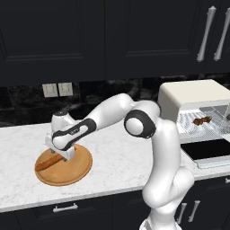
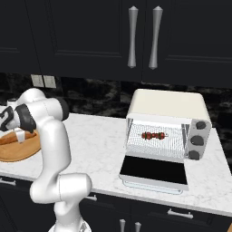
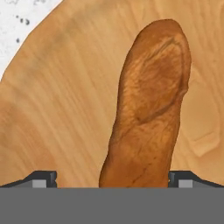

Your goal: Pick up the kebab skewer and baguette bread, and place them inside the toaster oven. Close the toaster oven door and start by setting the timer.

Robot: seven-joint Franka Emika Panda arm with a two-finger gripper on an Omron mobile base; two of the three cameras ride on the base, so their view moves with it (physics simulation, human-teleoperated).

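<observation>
The gripper [image 1: 66,155] is down over the round wooden board [image 1: 78,173] at the left end of the white marble counter [image 1: 112,155], its jaws spread wide with one dark tip on each side of the baguette bread [image 1: 45,164]. In the hand view the two fingertips [image 3: 43,178] stand at the bottom corners and the baguette bread [image 3: 151,109] runs up between them, lying flat on the wooden board [image 3: 65,113] — not yet gripped, as far as the frames show, with a gap visible on the left side; whether the right tip touches the crust cannot be told. A corner of speckled counter [image 3: 17,17] shows beyond the board's rim.

From the left base view the loaf's free end sticks out toward the board's left edge. From the right base view the gripper [image 2: 19,136] sits at the far left over the board [image 2: 18,152].

The toaster oven [image 2: 170,106] stands well apart, at the right of the counter below dark cabinets [image 2: 90,36]. Its door [image 2: 154,170] is folded down flat toward the front — fully open. The kebab skewer [image 2: 153,135] already lies on the wire rack [image 2: 136,145] inside the cavity, roughly across its middle; it is seen too in the left base view [image 1: 202,120]. Three dark knobs [image 2: 197,140] run down the oven's right panel.
</observation>
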